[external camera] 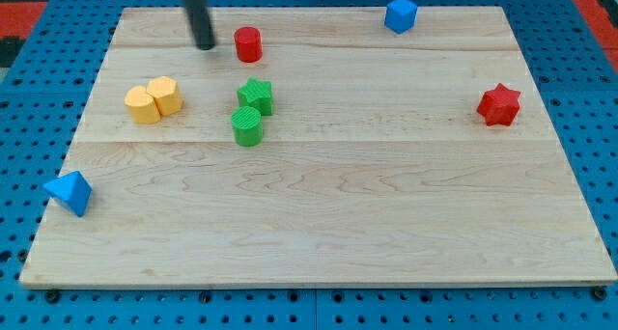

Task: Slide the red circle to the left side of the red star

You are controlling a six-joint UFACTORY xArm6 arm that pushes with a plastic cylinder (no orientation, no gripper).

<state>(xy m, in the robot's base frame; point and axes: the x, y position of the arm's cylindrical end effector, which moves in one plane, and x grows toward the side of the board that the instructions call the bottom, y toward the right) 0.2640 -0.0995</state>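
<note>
The red circle (248, 43) is a short red cylinder near the view's top, left of centre. The red star (499, 104) sits far off at the view's right side. My tip (207, 46) is the lower end of a dark rod coming down from the view's top. It stands just to the left of the red circle, with a small gap between them.
A green star (256, 96) and a green cylinder (247, 125) sit together below the red circle. Two yellow blocks (154, 100) touch each other at the left. A blue block (400, 13) lies at the top edge, a blue triangle (69, 192) at the left edge.
</note>
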